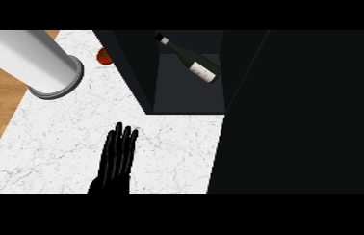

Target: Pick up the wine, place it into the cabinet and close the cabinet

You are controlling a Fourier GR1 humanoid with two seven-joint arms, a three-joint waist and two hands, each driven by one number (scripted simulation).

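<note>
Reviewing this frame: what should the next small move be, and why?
Probably begin swinging the door shut. The wine bottle lies tilted inside the open cabinet with no hand on it, so only closing seems left. The left hand is open over the counter, holding nothing.

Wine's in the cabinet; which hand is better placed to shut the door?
Likely right: the open door stands on the right side, though that hand is out of view. The left hand rests open over the counter, left of the door.
</note>
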